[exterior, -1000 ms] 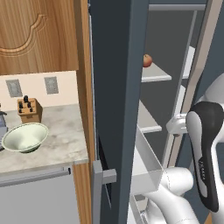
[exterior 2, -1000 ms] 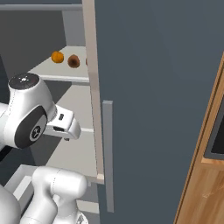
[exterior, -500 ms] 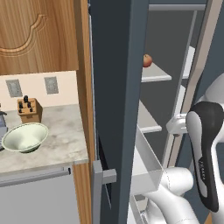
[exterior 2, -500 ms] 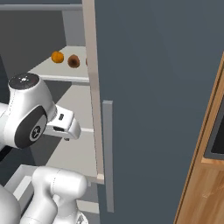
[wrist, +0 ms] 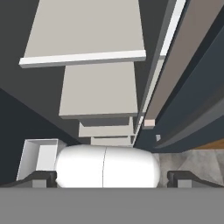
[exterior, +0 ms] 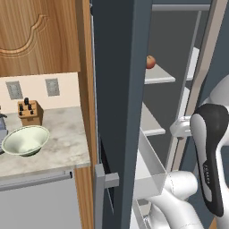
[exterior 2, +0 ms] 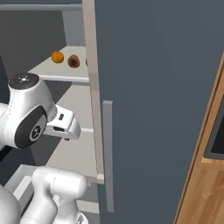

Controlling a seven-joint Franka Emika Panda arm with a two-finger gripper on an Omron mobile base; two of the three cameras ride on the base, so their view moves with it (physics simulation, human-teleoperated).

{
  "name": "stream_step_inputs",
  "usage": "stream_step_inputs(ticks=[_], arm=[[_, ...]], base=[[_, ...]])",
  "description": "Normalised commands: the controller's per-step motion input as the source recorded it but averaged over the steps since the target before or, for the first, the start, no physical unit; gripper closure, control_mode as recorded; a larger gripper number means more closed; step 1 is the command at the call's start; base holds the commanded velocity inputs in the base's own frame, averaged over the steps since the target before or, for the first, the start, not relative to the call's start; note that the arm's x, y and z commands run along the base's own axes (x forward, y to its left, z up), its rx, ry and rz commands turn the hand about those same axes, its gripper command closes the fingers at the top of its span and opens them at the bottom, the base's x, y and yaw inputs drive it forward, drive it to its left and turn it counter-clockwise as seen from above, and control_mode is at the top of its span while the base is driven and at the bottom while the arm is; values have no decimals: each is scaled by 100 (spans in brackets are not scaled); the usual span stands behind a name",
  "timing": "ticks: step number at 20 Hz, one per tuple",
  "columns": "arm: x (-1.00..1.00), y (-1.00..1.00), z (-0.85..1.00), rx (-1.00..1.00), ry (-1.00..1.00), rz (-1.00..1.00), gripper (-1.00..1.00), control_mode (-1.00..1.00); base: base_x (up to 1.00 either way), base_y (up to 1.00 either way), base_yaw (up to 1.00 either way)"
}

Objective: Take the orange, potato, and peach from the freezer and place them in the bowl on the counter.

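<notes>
The freezer (exterior: 120,103) stands open, its dark door (exterior 2: 153,109) swung out to the left. On an upper shelf lie the orange (exterior 2: 57,57) and, right beside it, the brown potato (exterior 2: 73,61). The red peach (exterior: 150,61) rests on that same shelf near the door post. The pale green bowl (exterior: 26,140) sits on the counter left of the freezer. My gripper (wrist: 113,177) is open, fingertips (wrist: 43,177) wide apart with nothing held, looking down along the light grey shelves (wrist: 83,52). The hand (exterior 2: 65,127) hangs well below the fruit shelf, in front of the freezer.
A knife block (exterior: 29,112) stands against the wall behind the bowl, under two outlets. A white door bin (exterior: 150,172) juts out at the freezer's lower part. Wooden cupboards (exterior: 40,36) hang above the counter (exterior: 67,147). A wooden panel (exterior 2: 203,175) borders the right side.
</notes>
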Motion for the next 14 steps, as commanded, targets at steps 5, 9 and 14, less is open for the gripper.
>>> stream_step_inputs(ticks=[5,9,14], arm=[[0,2,1,0,-1,0,-100,-100],[0,25,43,0,-3,0,-100,-100],[0,21,54,0,-12,0,-100,-100]], base=[[0,0,0],[0,0,0],[0,0,0]])
